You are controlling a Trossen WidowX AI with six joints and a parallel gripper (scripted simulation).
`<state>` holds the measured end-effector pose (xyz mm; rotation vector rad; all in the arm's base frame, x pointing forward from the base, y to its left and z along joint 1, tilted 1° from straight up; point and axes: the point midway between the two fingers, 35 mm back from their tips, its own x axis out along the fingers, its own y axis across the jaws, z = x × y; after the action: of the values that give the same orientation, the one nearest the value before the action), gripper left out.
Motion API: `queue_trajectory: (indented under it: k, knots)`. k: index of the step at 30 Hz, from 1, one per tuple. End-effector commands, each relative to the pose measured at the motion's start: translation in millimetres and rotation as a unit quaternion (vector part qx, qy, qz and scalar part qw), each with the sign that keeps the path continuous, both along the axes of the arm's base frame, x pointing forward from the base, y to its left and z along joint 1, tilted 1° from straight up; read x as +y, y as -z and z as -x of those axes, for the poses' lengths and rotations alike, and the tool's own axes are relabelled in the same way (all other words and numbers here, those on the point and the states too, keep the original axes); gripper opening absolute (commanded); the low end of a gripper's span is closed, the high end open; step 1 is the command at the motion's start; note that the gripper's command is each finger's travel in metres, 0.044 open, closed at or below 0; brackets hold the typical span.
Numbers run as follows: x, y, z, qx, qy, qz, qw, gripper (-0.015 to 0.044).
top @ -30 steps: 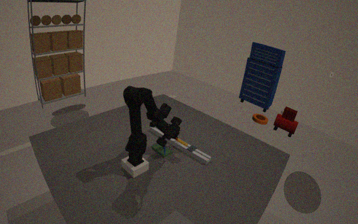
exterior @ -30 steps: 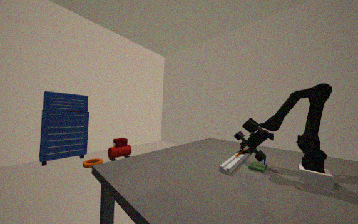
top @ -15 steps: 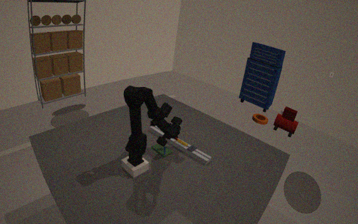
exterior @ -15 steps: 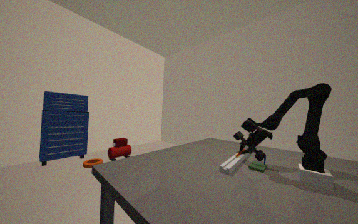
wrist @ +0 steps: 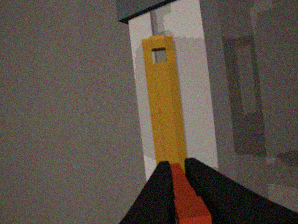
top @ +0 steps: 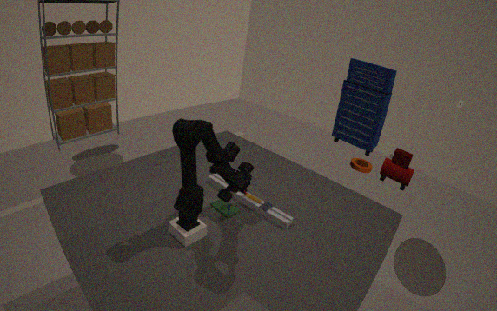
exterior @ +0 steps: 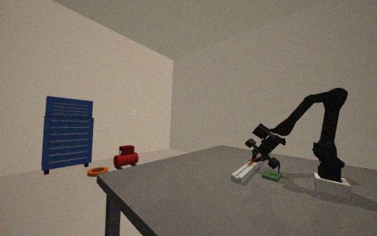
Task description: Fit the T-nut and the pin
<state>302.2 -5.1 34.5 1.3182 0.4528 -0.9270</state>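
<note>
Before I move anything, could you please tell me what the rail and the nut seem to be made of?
Rail: probably aluminum, satin; it looks pale silver-grey, without sharp reflections.
Nut: likely brass, fairly matte, judging by its even yellow-gold colour; the grainy picture leaves painted metal or plastic possible.

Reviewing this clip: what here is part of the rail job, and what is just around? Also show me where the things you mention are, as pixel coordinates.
Part of the job:
- brass nut [wrist: 166, 105] with its orange handle [wrist: 187, 197]
- aluminum rail [top: 280, 215] [exterior: 238, 177] [wrist: 197, 100]
- dark bracket [top: 266, 207] [wrist: 142, 7]
- green tray [top: 218, 206] [exterior: 271, 175]
- blue pin [top: 228, 208] [exterior: 279, 167]

Just around:
- blue cabinet [top: 362, 106] [exterior: 68, 133]
- red compressor [top: 397, 171] [exterior: 126, 159]
- orange ring [top: 355, 167] [exterior: 93, 174]
- shelf rack [top: 117, 87]
</note>
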Motion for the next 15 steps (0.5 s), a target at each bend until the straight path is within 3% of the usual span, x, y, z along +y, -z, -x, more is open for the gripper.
queue_trajectory:
  k: [1,15]
  knots:
    - [0.5,-1.1,-1.6,0.002,0.001,-0.002,1.0,-0.015]
    - [0.7,-1.6,-2.8,0.018,0.002,-0.003,1.0,-0.015]
